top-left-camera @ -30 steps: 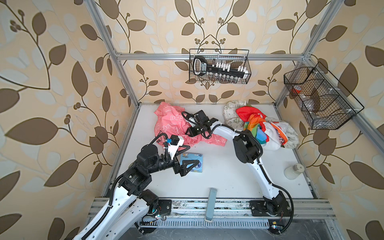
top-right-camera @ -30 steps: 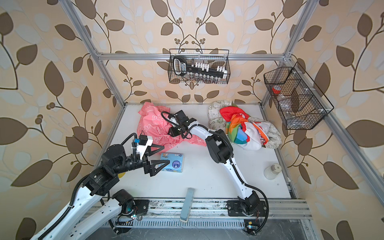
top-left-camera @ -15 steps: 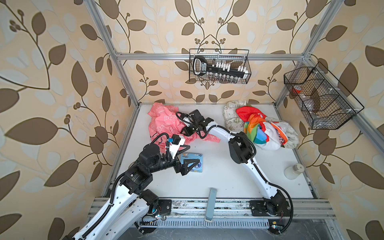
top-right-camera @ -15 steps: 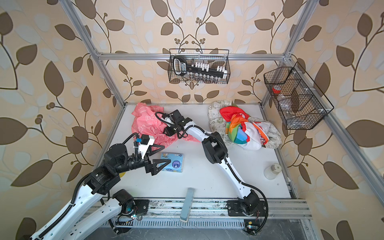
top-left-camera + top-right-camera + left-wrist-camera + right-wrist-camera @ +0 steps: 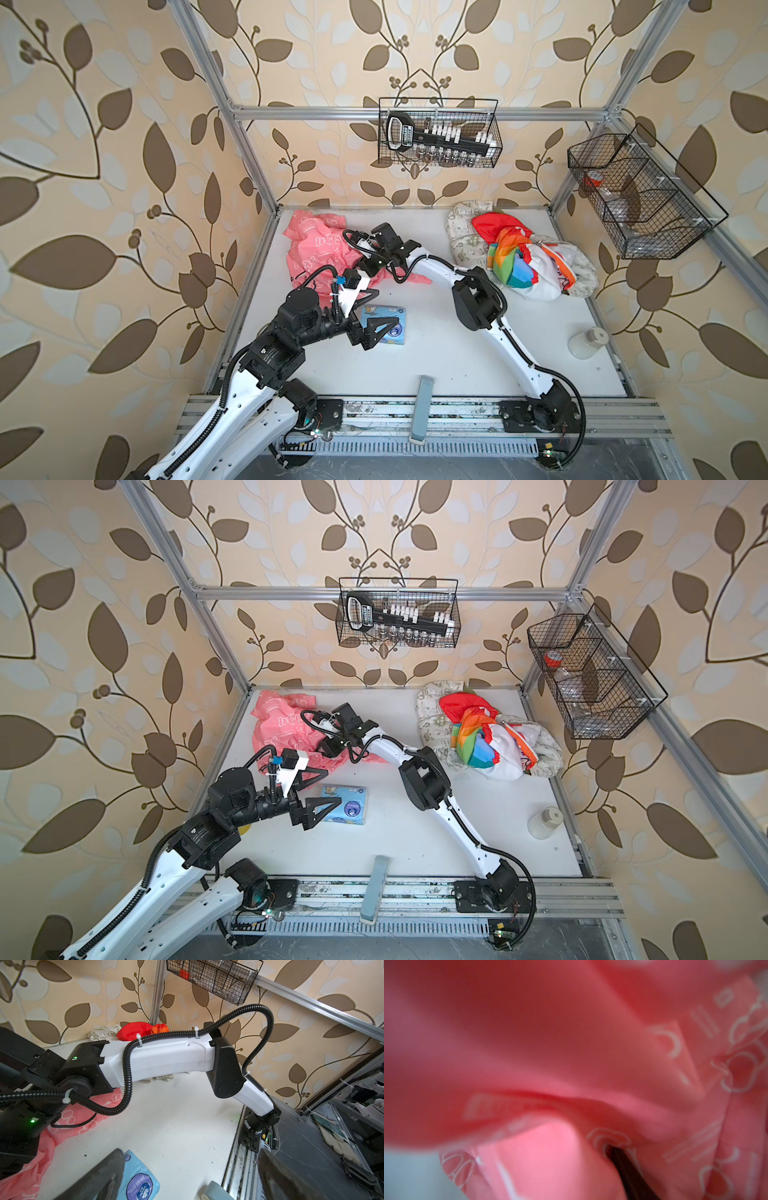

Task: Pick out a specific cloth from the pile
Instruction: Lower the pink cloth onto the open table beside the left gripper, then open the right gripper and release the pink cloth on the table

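We judged the cloth (image 5: 311, 249) separated, well apart from the pile (image 5: 519, 266). Its folds hid the right gripper (image 5: 370, 272), so we couldn't tell its state. The left gripper (image 5: 388, 305) gaped wide.

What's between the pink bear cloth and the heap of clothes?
In both top views: bare white table, crossed by the right arm, between the cloth and the pile.

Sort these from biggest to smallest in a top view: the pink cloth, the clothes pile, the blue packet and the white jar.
1. The pile and the pink cloth: too alike to rank, and the right arm hides part of the cloth.
2. The blue packet.
3. The white jar.
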### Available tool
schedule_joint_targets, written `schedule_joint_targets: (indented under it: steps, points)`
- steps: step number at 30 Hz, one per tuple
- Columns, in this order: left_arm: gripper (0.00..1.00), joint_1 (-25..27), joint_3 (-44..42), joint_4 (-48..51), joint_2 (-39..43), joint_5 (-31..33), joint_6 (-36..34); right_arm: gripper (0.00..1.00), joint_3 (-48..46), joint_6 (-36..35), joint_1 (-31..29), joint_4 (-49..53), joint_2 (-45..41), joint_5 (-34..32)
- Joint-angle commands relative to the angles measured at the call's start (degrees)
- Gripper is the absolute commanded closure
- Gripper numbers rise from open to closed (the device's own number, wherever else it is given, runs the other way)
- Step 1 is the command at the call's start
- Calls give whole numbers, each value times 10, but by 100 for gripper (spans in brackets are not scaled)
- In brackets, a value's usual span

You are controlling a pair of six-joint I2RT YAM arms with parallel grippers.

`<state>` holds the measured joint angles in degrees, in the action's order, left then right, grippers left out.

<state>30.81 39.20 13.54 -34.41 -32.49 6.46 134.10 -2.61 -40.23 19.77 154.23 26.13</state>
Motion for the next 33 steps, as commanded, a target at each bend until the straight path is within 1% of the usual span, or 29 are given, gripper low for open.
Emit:
schedule_joint_targets:
  steps: [1,2,4,7,15,20,22,24,27,30,33]
  points:
    - [1,5,-3,-20,0,4,-9,35,-39,-4,-4,-18,-27,-27]
    - [1,5,-2,-20,0,4,-9,29,-47,-1,-4,-24,-35,-34]
    - [1,5,-1,-19,3,5,-8,23,-52,0,-4,-25,-47,-45]
    - [1,4,-2,-24,11,8,-4,16,-62,1,-3,-28,-64,-62]
    - [1,5,8,-22,35,19,0,11,-95,2,-4,-42,-121,-107]
    - [1,5,13,-17,55,35,2,9,-143,10,3,-41,-183,-144]
    - [1,4,16,-12,58,47,4,3,-171,17,20,-40,-216,-156]
    - [1,5,21,-3,60,59,5,1,-209,21,28,-40,-251,-173]
    - [1,4,35,19,56,104,18,1,-271,25,37,-38,-314,-197]
    - [1,4,61,62,44,179,28,0,-340,35,47,-27,-383,-228]
    - [1,5,91,106,23,261,46,0,-412,63,61,-10,-459,-270]
